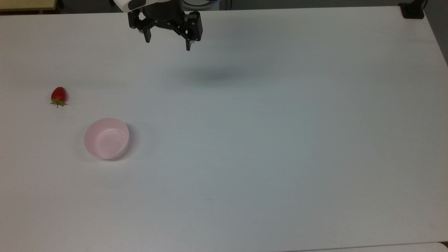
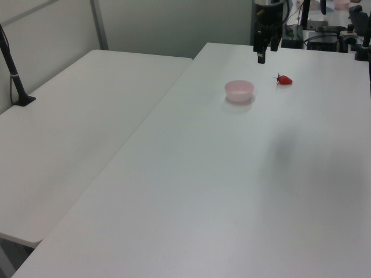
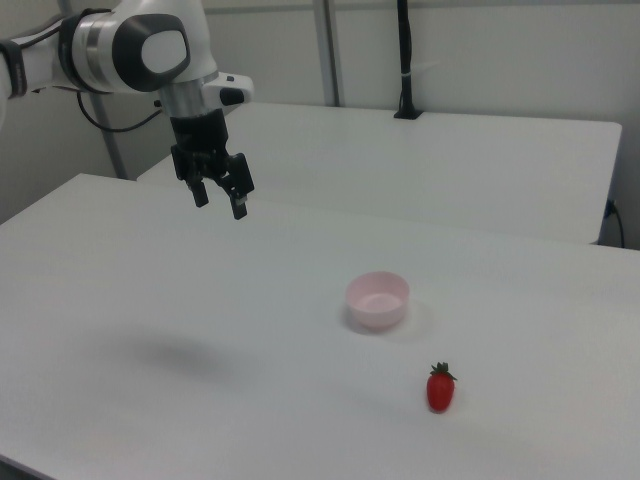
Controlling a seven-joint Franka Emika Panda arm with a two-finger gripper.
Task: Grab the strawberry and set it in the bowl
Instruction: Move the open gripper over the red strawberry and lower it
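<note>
A small red strawberry (image 1: 58, 95) with a green cap lies on the white table near the top view's left edge; it is also the strawberry (image 2: 284, 80) and the strawberry (image 3: 440, 388). The pale pink bowl (image 1: 106, 138) stands upright and empty a short way from it, seen too as the bowl (image 2: 239, 90) and the bowl (image 3: 378, 298). My gripper (image 1: 168, 44) hangs open well above the table at its far edge, far from both things, with nothing between its fingers; it is the gripper (image 3: 219, 203) in the right view and the gripper (image 2: 262, 55) in the left view.
A second white table (image 2: 75, 121) adjoins along the left view's left. A black post (image 2: 14, 75) stands clamped on it. Cables and equipment (image 2: 330, 26) sit behind the arm's base. The white table (image 1: 266, 150) spreads wide and bare toward the top view's right.
</note>
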